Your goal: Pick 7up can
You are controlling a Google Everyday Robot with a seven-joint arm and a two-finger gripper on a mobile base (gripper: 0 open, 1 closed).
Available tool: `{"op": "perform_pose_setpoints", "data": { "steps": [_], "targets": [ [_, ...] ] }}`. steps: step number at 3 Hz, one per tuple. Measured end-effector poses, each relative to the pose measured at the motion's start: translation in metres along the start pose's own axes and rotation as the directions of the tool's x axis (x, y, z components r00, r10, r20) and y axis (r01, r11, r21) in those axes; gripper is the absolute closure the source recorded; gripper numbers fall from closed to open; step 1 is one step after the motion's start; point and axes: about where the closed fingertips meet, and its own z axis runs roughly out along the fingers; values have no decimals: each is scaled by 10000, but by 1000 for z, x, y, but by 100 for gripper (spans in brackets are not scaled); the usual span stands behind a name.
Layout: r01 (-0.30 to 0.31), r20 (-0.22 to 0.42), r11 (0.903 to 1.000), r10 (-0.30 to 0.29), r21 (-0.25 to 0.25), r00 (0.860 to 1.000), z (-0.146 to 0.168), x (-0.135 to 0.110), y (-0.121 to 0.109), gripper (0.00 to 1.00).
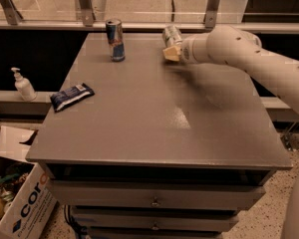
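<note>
The broad table (159, 128) fills most of the view: a flat, matte grey top with a dull sheen near its middle, squared edges, and below it a stack of shallow grey drawers (154, 195), all pushed in, each with a small round knob. From the right comes the arm (249, 54), a thick, smooth, off-white tube with rounded joints, reaching across the far right part of the tabletop. On the floor at the lower left stands an open cardboard box (20, 213), white-faced with dark printed letters, its flaps up; inside lies a jumble of greenish and yellowish things too unclear to name. Near the far edge of the table a tall, slim blue-and-silver can (114, 40) stands upright, well apart from the arm. Near the left edge lies a flat, crinkled dark-blue packet (72, 96), set at a slant. On the ledge left of the table stands a small white pump bottle (23, 85). At the arm's tip, over the far right of the table, the gripper (171, 53) with pale tan fingers is closed around the 7up can (171, 34), a short silvery cylinder held tilted, its shiny top leaning up and to the left, clear of the tabletop.
</note>
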Motion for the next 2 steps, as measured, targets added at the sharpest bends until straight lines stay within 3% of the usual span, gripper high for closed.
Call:
{"op": "perform_pose_setpoints", "data": {
  "steps": [1,2],
  "targets": [
    [170,87,9991,-167,-379,9998,-24,-3,-1,100],
    [432,-15,9923,-436,-1161,9990,-55,2,8,100]
  ]
}}
